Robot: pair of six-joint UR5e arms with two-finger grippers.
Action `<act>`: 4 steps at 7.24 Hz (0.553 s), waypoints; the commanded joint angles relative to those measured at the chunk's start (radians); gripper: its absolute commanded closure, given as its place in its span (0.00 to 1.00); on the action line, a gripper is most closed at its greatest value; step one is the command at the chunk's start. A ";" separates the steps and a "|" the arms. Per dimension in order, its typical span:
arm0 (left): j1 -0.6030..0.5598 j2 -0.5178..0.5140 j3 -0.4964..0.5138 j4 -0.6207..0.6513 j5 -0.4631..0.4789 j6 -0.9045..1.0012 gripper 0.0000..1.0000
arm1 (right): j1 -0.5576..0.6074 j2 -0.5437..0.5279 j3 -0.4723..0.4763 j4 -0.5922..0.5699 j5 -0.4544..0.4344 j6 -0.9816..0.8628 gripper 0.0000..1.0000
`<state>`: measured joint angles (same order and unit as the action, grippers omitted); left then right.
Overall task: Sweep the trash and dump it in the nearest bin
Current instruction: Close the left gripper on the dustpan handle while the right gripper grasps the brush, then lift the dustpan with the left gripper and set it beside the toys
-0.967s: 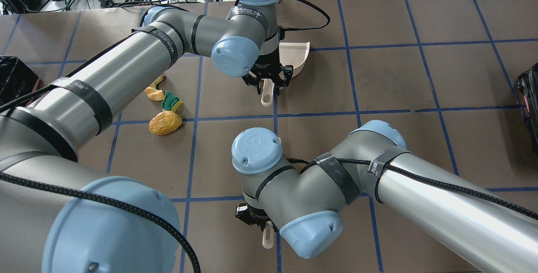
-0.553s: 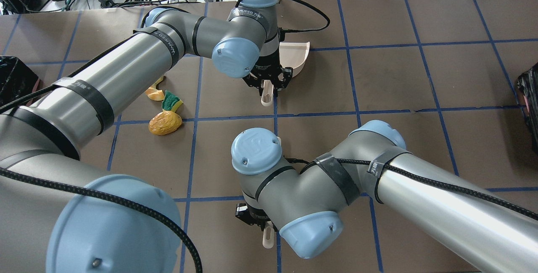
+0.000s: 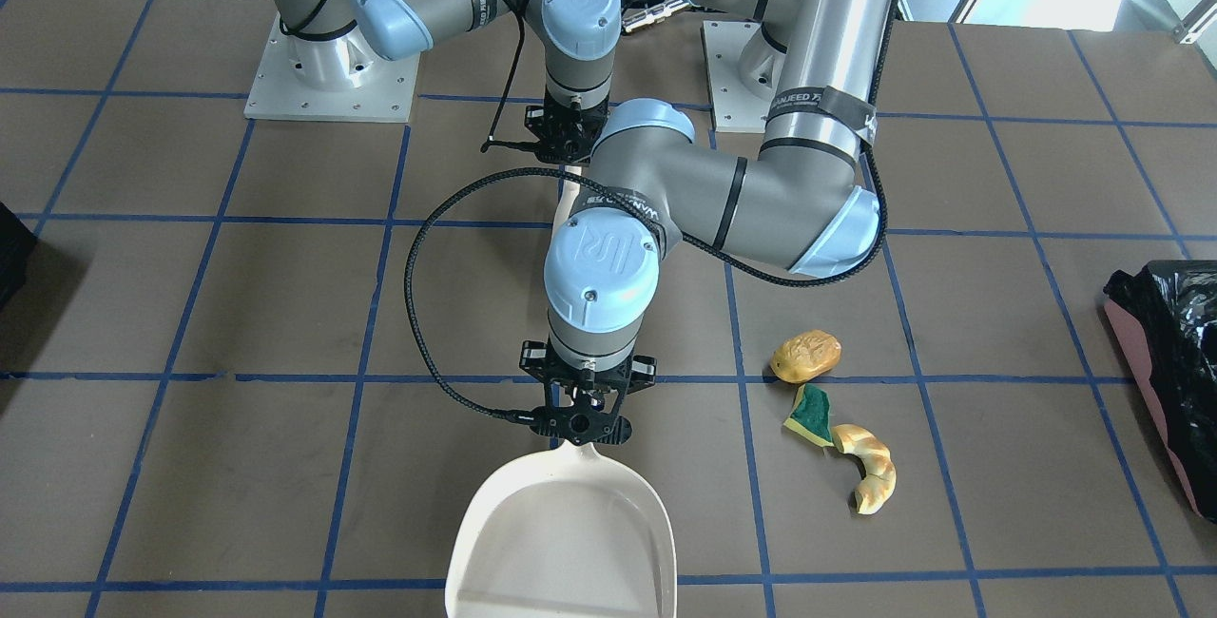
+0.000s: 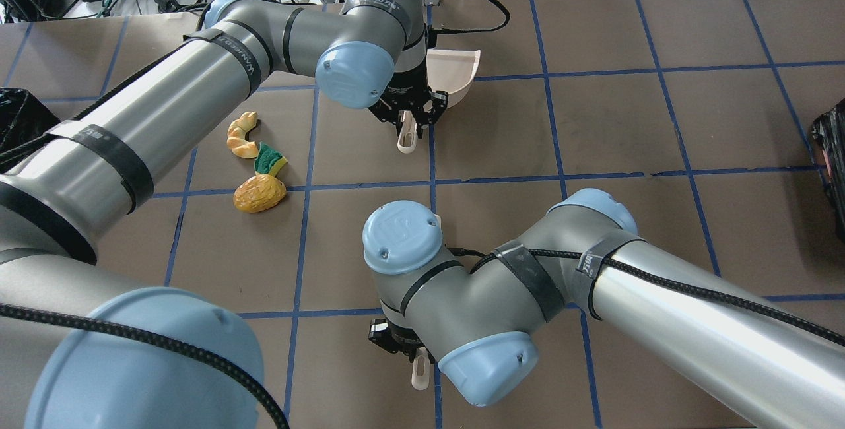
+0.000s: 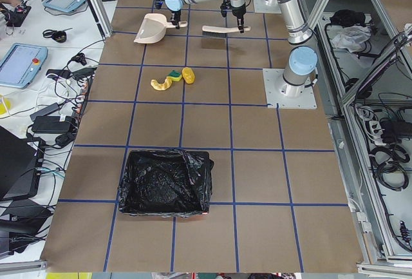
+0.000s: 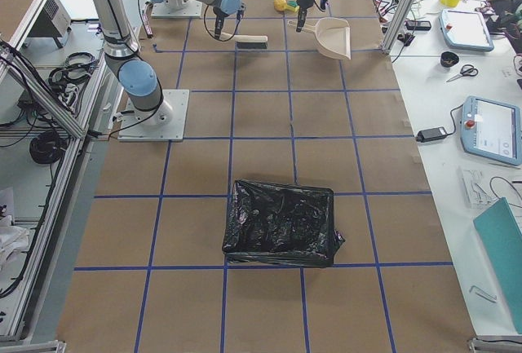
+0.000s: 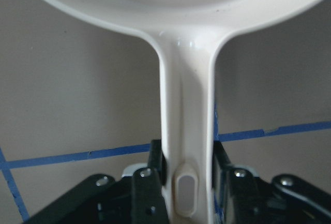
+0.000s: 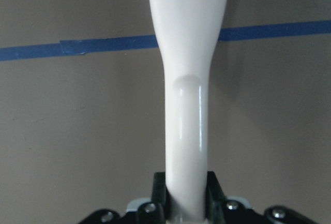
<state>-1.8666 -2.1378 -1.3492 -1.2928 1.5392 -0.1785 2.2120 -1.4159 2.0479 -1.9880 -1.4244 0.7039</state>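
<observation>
Your left gripper [image 4: 410,117] has drawn the dustpan [image 4: 455,71] slightly farther out, clamped on its handle [image 7: 187,131]. Your right gripper [image 8: 187,188] clasps the brush [image 8: 187,79].

Front view: across table [image 3: 143,266] from robot, steep downward, mid-range. Overhead: behind robot, over shoulders, facing forward and down, closer. Both share dustpan [image 3: 570,523], trash [image 3: 811,414]. End views: high, far, looking along table from opposite ends; left one has bin [image 5: 166,182] in foreground, right one second bin [image 6: 281,222]. Wrist cams: very close, left along dustpan handle, right along brush [image 8: 187,79].
</observation>
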 commanded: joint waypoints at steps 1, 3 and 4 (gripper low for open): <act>0.071 0.062 0.005 -0.057 0.002 0.080 1.00 | 0.000 0.002 -0.003 0.000 0.007 0.006 1.00; 0.191 0.128 0.005 -0.149 0.033 0.320 1.00 | 0.000 0.002 -0.009 -0.003 0.010 0.108 1.00; 0.220 0.157 0.004 -0.183 0.105 0.440 1.00 | -0.002 0.011 -0.014 -0.014 0.013 0.173 1.00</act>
<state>-1.6995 -2.0202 -1.3443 -1.4269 1.5792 0.1097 2.2118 -1.4121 2.0386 -1.9922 -1.4145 0.7979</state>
